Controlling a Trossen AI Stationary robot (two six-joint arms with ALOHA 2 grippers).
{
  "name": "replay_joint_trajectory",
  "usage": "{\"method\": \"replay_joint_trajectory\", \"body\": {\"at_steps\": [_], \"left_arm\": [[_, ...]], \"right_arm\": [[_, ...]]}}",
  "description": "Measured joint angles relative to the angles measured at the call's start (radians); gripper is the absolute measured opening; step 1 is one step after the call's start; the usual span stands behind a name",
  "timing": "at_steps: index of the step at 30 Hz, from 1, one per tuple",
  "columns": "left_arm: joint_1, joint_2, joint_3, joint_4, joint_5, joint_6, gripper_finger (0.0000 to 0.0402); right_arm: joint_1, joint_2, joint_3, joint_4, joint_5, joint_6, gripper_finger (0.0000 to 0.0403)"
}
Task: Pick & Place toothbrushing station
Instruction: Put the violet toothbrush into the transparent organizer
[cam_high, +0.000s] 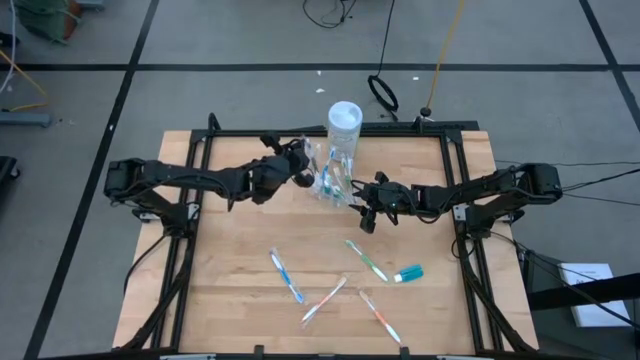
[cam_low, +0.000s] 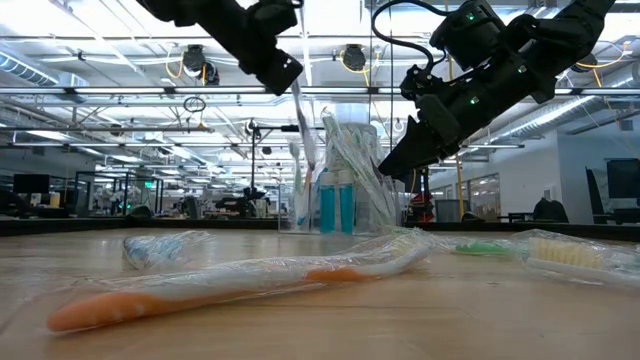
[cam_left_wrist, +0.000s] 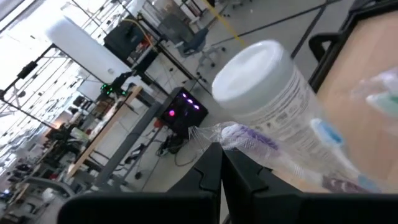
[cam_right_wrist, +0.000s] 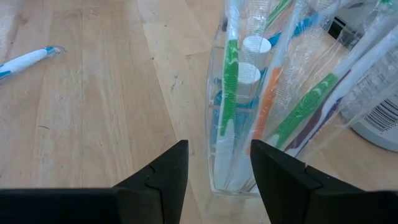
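Observation:
The toothbrushing station (cam_high: 331, 181), a small clear holder, stands on the wooden table holding several wrapped toothbrushes and two blue tubes (cam_right_wrist: 247, 68). My left gripper (cam_high: 303, 165) is above its left side, shut on a wrapped purple-bristled toothbrush (cam_left_wrist: 249, 138). My right gripper (cam_right_wrist: 219, 149) is open at the holder's right side. Its fingers stand on either side of the holder's narrow end (cam_right_wrist: 233, 177); I cannot tell whether one touches it. A taller white-capped container (cam_high: 343, 122) stands just behind. My left gripper pinches the wrapper at the toothbrush's head end (cam_left_wrist: 214, 138) between its two shut fingers. In the low view the brush (cam_low: 302, 125) hangs slanting down from the fingers toward the holder. Whether its lower end rests inside does not show.
Several wrapped toothbrushes lie loose on the near half of the table: blue (cam_high: 287, 276), orange (cam_high: 323, 301), green (cam_high: 367, 260) and red (cam_high: 380, 316). A teal tube (cam_high: 408, 273) lies beside the green one. Black frame rails (cam_high: 185, 250) run along the table's sides.

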Motion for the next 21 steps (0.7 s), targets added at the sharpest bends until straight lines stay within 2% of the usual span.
{"method": "replay_joint_trajectory", "body": {"at_steps": [14, 21], "left_arm": [[0.022, 0.0, 0.0, -0.097, 0.002, -0.085, 0.0003], [0.021, 0.0, 0.0, -0.228, 0.061, -0.121, 0.0011]], "right_arm": [[0.0, 0.0, 0.0, 0.0, 0.0, 0.0, 0.0164], [0.0, 0.0, 0.0, 0.0, 0.0, 0.0, 0.0164]]}}
